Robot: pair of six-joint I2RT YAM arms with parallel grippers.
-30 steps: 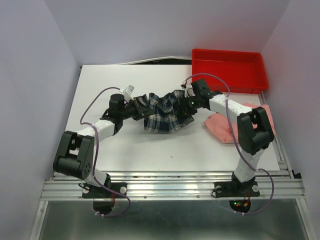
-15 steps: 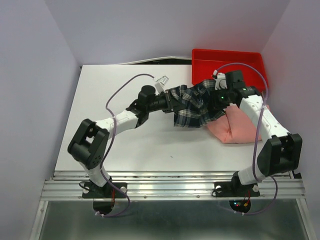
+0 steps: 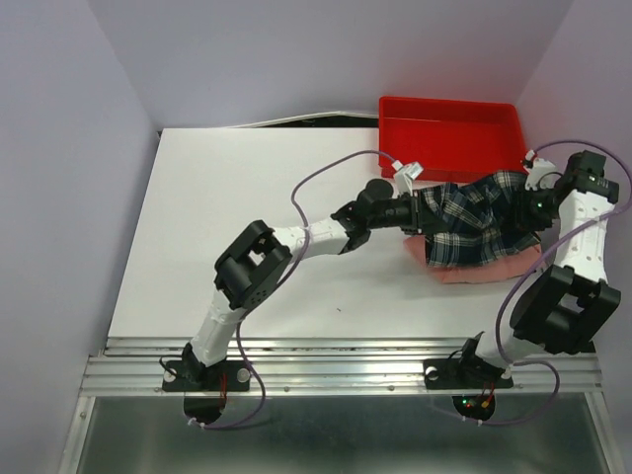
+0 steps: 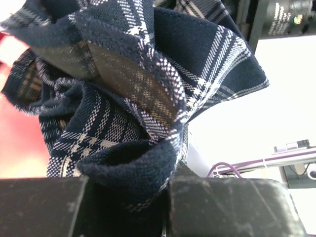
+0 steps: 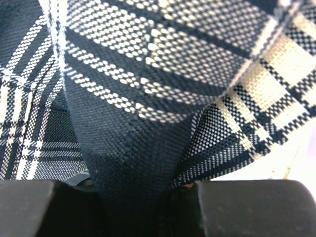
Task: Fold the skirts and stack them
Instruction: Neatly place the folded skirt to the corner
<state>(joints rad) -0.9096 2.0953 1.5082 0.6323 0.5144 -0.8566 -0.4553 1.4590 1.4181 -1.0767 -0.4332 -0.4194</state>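
White table (image 3: 247,227), lavender walls on three sides. Red tray (image 3: 449,103) sits at the far right corner, not part of the job. Plaid skirt (image 3: 479,222) hangs bunched between both arms near the table's right edge, directly over the pink skirt (image 3: 474,276), which shows only its near hem. Reads as the stacking step: held by two ends so it lands spread on top. Left gripper (image 3: 422,210) is clamped on its left end, right gripper (image 3: 539,199) on its right. Both wrist views show cloth wedged between the fingers.
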